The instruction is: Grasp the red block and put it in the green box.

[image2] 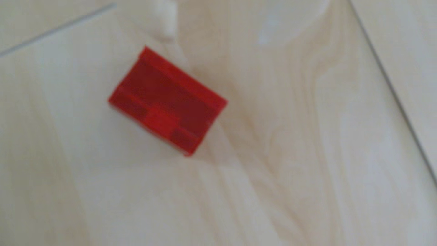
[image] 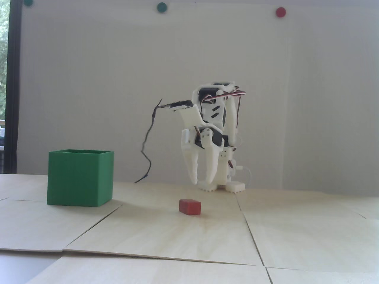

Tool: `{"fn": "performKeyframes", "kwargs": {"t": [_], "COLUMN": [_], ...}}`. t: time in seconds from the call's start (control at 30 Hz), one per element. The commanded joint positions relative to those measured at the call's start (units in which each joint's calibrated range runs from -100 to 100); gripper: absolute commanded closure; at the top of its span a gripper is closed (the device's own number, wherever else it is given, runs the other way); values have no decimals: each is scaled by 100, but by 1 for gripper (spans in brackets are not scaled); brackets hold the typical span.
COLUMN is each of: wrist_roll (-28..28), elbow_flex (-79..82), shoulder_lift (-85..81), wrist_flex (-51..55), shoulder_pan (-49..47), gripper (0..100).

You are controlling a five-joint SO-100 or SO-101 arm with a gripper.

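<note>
Green box interior unseen (low angle) — red block outside, on table.

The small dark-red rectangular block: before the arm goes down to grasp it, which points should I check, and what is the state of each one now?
1. Small dark-red rectangular block lies free on the pale wooden table: ok.
2. White two-finger gripper open and empty: ok.
3. Gripper directly above the block: cannot tell; in the fixed view it hangs above and slightly right.
4. Fingers square to the block's sides: not ok; wrist view shows the block turned diagonally.
5. Large matte green open-top box upright, off to the left: ok.
</note>
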Motion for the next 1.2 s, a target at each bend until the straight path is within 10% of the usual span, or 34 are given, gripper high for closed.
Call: {"fn": "performKeyframes", "kwargs": {"t": [0.0,1.17], "wrist_roll": [10,-385], "elbow_flex": [-1445,-1836], "shoulder_lift": [246,901], "wrist_flex": [900,1271], "shoulder_pan": [22,464], "gripper": [88,88]}}
